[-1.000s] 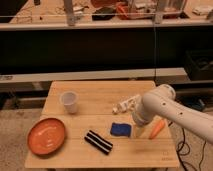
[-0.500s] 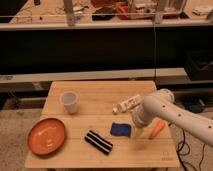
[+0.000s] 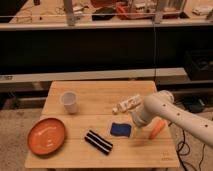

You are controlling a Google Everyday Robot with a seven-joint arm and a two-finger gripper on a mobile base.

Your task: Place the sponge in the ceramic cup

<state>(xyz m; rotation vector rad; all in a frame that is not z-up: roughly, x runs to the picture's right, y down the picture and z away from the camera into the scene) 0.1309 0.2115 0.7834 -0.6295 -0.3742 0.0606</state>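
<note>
The blue sponge (image 3: 120,129) lies flat on the wooden table (image 3: 90,92), right of centre. The white ceramic cup (image 3: 69,101) stands upright at the table's back left, well apart from the sponge. My white arm reaches in from the right. Its gripper (image 3: 133,121) sits low over the table, right at the sponge's right edge and largely covered by the wrist. Whether it touches the sponge cannot be made out.
A black-and-white striped block (image 3: 98,141) lies just left of the sponge, toward the front. An orange plate (image 3: 46,136) sits front left. A white bottle (image 3: 126,104) lies on its side behind the sponge, and an orange object (image 3: 156,129) sits under my arm at the right.
My arm has shifted slightly and settled a bit lower beside the sponge. The sponge, cup and other objects have not moved.
</note>
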